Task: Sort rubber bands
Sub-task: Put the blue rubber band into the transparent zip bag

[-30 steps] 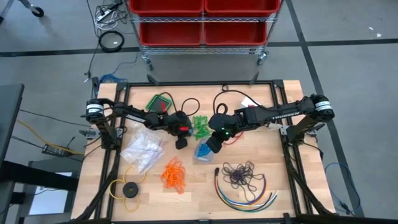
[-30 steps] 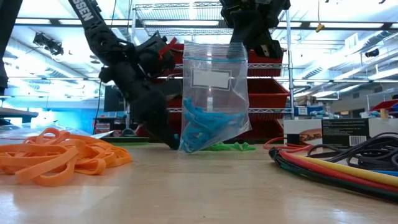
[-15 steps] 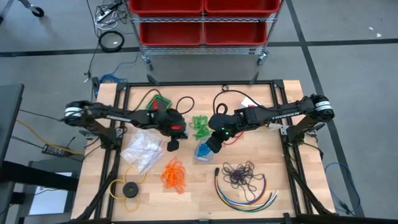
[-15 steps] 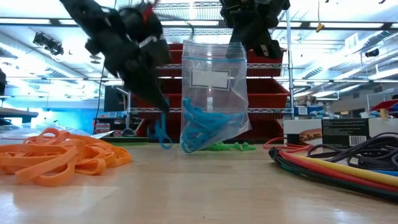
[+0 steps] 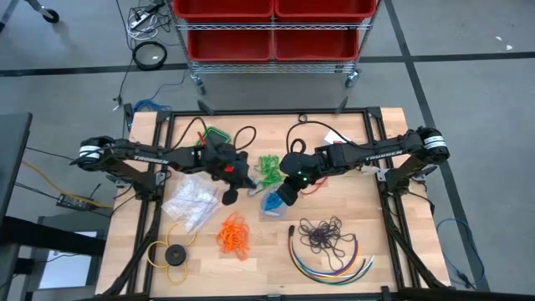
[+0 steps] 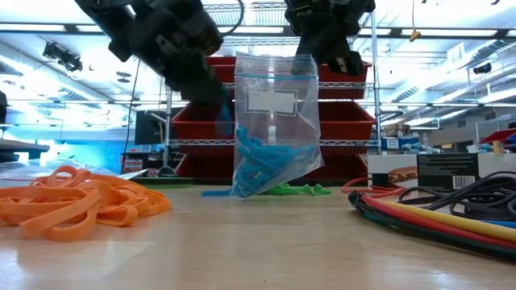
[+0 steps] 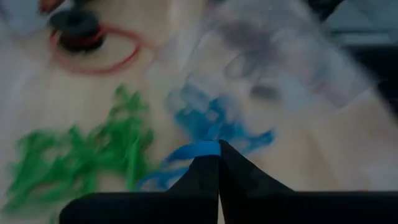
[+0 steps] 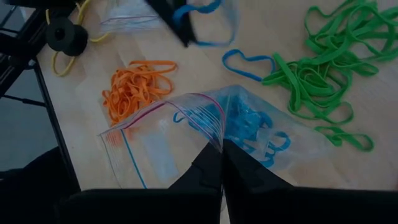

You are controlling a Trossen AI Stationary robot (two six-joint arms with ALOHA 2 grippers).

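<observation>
Right wrist view: right gripper (image 8: 221, 146) pinches bag (image 8: 186, 134) rim; left gripper (image 7: 219, 149) pinches blue band (image 7: 196, 149) at bag's 10 o'clock; lift over mouth before releasing.

Both claws (image 5: 251, 185) (image 5: 285, 195) clamped tight, close together mid-table.

Overhead, table-level, two wrist views — close

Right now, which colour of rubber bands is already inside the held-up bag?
The blue rubber bands: they sit in the clear bag; green, orange and dark ones lie loose.
</observation>
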